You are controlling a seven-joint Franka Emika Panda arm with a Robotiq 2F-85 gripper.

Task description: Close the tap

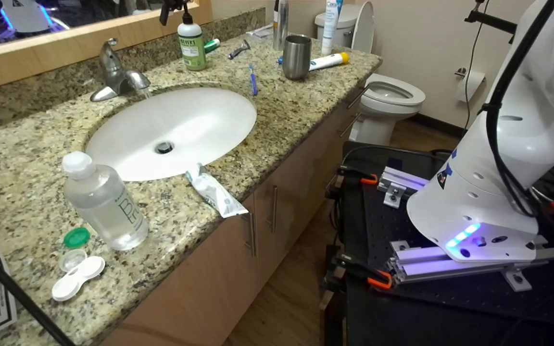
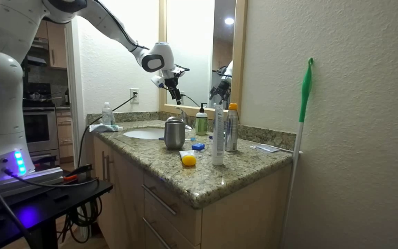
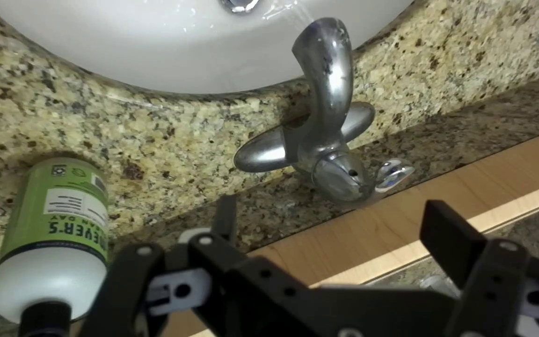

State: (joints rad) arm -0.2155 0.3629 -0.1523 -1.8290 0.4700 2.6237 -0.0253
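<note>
The chrome tap (image 1: 119, 79) stands at the back rim of the white oval sink (image 1: 219, 120). It also shows in an exterior view (image 2: 184, 117), partly behind the steel cup. In the wrist view the tap (image 3: 330, 89) has its spout over the sink (image 3: 180, 61), and no stream of water shows at the spout. Its lever handle (image 3: 391, 175) points back toward the mirror frame. My gripper (image 3: 331, 206) is open, with nothing between its fingers. It hangs above the tap, apart from it, in an exterior view (image 2: 178, 101). Only a bit of the gripper shows at the top edge of an exterior view (image 1: 172, 8).
A green-labelled soap bottle (image 3: 59, 215) stands beside the tap. The wooden mirror frame (image 3: 367, 238) runs close behind it. A steel cup (image 1: 297, 57), a white upright tube (image 2: 218, 138) and a spray can (image 2: 231, 129) stand farther along the counter. A clear bottle (image 1: 108, 206) stands beside the sink.
</note>
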